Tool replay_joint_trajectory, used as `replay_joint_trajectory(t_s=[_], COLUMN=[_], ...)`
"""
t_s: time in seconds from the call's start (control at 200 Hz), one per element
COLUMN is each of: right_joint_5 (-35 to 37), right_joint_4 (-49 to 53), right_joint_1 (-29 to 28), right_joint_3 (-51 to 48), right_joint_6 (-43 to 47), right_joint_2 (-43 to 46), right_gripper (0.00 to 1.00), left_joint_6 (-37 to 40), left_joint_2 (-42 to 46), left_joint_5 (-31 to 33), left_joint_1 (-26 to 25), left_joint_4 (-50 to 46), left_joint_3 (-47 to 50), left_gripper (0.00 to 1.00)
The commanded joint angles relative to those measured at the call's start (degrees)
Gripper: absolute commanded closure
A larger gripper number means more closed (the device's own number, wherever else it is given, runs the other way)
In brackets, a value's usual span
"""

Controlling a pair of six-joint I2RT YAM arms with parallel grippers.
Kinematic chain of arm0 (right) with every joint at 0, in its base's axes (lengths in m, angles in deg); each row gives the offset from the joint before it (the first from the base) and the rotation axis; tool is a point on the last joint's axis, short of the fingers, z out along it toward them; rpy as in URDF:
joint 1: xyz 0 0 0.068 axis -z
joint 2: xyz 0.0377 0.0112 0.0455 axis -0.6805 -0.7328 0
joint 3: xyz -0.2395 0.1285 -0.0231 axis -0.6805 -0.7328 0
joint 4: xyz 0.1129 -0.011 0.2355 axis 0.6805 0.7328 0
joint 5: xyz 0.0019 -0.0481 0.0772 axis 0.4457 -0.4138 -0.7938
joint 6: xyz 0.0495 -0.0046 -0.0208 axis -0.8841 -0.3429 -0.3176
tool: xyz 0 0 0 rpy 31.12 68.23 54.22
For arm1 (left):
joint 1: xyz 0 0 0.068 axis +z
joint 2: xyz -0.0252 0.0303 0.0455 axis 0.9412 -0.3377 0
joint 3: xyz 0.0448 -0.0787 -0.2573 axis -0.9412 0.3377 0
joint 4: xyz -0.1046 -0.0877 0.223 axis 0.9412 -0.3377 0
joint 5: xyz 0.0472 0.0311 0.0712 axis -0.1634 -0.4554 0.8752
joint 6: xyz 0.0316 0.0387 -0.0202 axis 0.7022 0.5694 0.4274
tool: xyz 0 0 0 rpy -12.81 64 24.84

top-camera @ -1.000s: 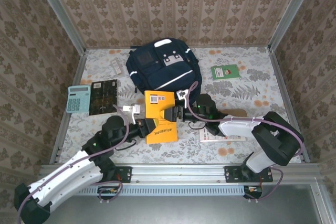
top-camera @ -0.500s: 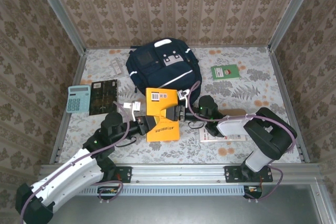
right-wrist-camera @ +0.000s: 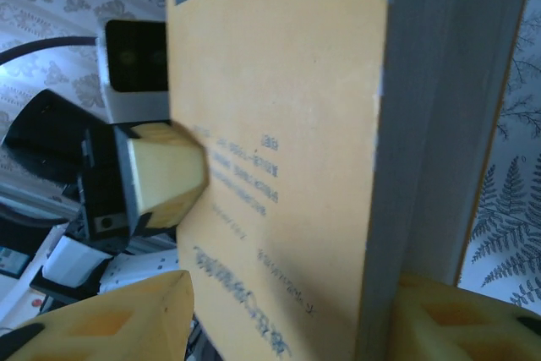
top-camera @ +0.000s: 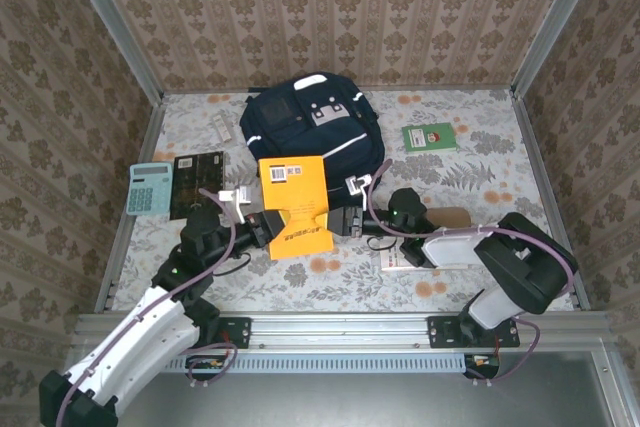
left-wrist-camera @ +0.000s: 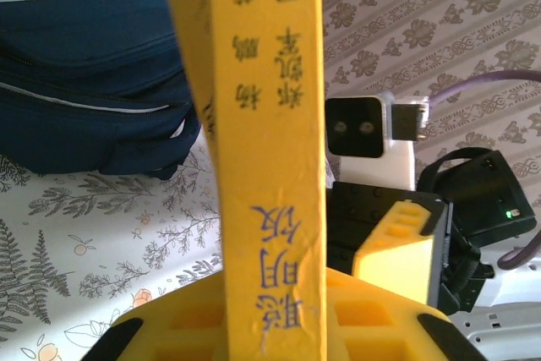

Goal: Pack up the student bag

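Observation:
The student bag [top-camera: 312,132], navy with a white stripe, lies at the back middle of the table; its fabric also shows in the left wrist view [left-wrist-camera: 84,82]. A yellow book [top-camera: 293,205] is held off the table just in front of it, tilted up. My left gripper [top-camera: 262,230] is shut on the book's lower left side, and the printed spine [left-wrist-camera: 270,166] stands upright between its yellow fingers [left-wrist-camera: 275,310]. My right gripper [top-camera: 337,219] straddles the book's right edge. In the right wrist view [right-wrist-camera: 292,319] one finger lies against the page block and a thin gap shows beside the cover.
A blue calculator [top-camera: 150,188] and a dark board [top-camera: 196,185] lie at the left, with a small white item [top-camera: 218,129] behind them. A green booklet [top-camera: 429,137] is at the back right. A white and red book [top-camera: 410,259] lies under the right arm.
The yellow book has risen off the table, tilted up and shifted left toward the bag. The right jaws have narrowed around its edge. The left grip is unchanged.

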Motion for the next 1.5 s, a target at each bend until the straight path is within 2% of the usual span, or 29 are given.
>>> replay_joint_trajectory(t_s=[0.0, 0.205, 0.46, 0.61, 0.695, 0.875, 0.98, 1.105, 1.17, 1.28, 1.495], right_joint_5=[-2.9, -3.4, 3.0, 2.2, 1.5, -2.6, -4.8, -5.8, -5.6, -4.0, -3.5], right_joint_4=[0.1, 1.3, 13.0, 11.0, 8.8, -3.7, -11.9, -11.1, -8.7, 1.4, 7.1], right_joint_1=[-0.6, -1.2, -1.2, -1.2, -1.2, -1.2, -1.2, -1.4, -1.3, -1.4, -1.4], right_joint_3=[0.0, 1.7, 3.0, 4.2, 5.0, 7.2, 7.7, 6.6, 5.6, 4.7, 4.1], right_joint_6=[1.7, 1.9, 8.3, 6.7, 5.3, -2.3, -7.4, -6.5, -4.7, 1.0, 3.8], right_joint_2=[2.7, 2.0, 2.1, -0.7, -3.1, -10.0, -12.0, -8.3, -5.3, 0.6, 5.3], right_gripper=[0.45, 0.45, 0.15, 0.05, 0.03, 0.01, 0.07, 0.2, 0.25, 0.33, 0.81], left_joint_6=[-0.9, -0.6, -0.8, -1.8, -2.8, -3.1, -1.9, 0.3, 1.4, 2.2, 2.9], left_joint_2=[-0.3, -1.1, 0.0, -0.9, -2.0, -4.2, -5.2, -5.3, -5.1, -5.2, -7.6], left_joint_5=[-2.4, -3.5, -4.6, -6.2, -7.0, -7.4, -6.7, -5.2, -4.7, -4.4, -6.1], left_joint_1=[0.5, 0.5, 0.5, 0.4, 0.3, 0.0, -0.1, 0.2, 0.4, 1.3, 2.0], left_joint_4=[7.3, 8.1, 7.4, 10.1, 12.7, 15.4, 14.2, 10.2, 8.3, 7.0, 6.8], left_joint_3=[0.3, 0.3, -1.7, -2.5, -2.3, -2.0, -2.0, -2.2, -2.3, -1.9, -2.6], left_gripper=[1.0, 1.0, 1.0, 1.0, 1.0, 1.0, 1.0, 1.0, 1.0, 1.0, 1.0])
